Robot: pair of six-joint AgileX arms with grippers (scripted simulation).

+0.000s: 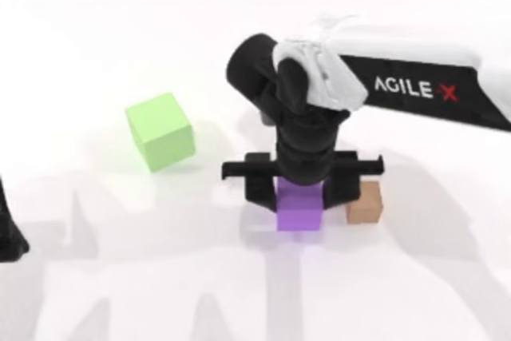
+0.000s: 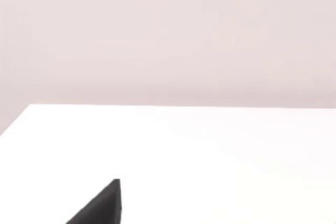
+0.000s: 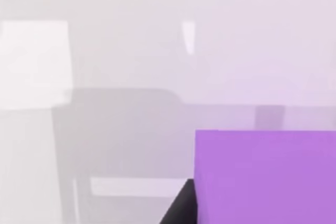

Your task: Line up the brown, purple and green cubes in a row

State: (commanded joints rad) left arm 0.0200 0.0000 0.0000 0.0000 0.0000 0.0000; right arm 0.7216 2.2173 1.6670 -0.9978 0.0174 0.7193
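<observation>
While your right gripper [image 1: 299, 191] stands over the purple cube [image 1: 299, 212] near the table's middle, fingers either side of it, you cannot tell whether it grips or has let go. Keep the wrist vertical and the cube's faces square to the brown cube [image 1: 366, 204] just beside it on the right, leaving a small gap. A cube has no long axis; its edges run with the table's. The green cube [image 1: 160, 131] lies well apart, left, turned slightly. Your left arm [image 1: 9, 233] is parked at the left edge.

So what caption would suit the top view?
Right tool straddling the purple cube beside the brown cube; green cube apart.
</observation>
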